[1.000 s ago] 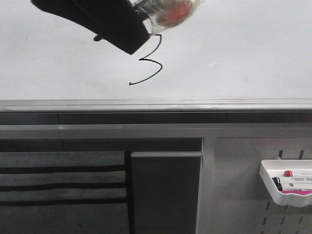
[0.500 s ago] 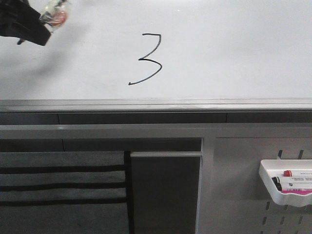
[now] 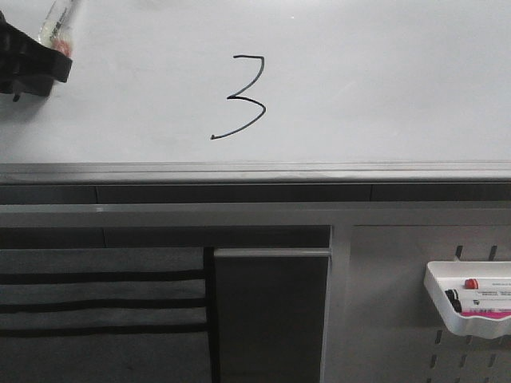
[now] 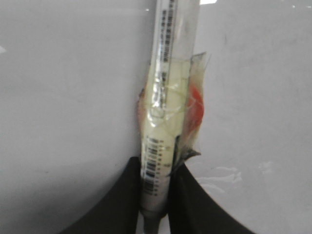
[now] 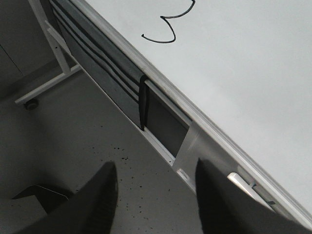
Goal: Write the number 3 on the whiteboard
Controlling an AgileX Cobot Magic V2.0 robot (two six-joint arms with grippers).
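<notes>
Black 3 [image 3: 242, 96] reads complete on the board [image 3: 383, 80], well right of the left pincer [image 3: 32, 64] clamped on the marker [image 4: 163, 112]; retreat straight off, tip clear, right pincer [image 5: 153, 195] idle, apart.

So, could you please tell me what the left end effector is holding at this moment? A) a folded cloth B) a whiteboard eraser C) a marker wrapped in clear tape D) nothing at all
C: in the left wrist view, the left end effector has its fingers closed on a marker bound in clear tape, set against the whiteboard.
</notes>
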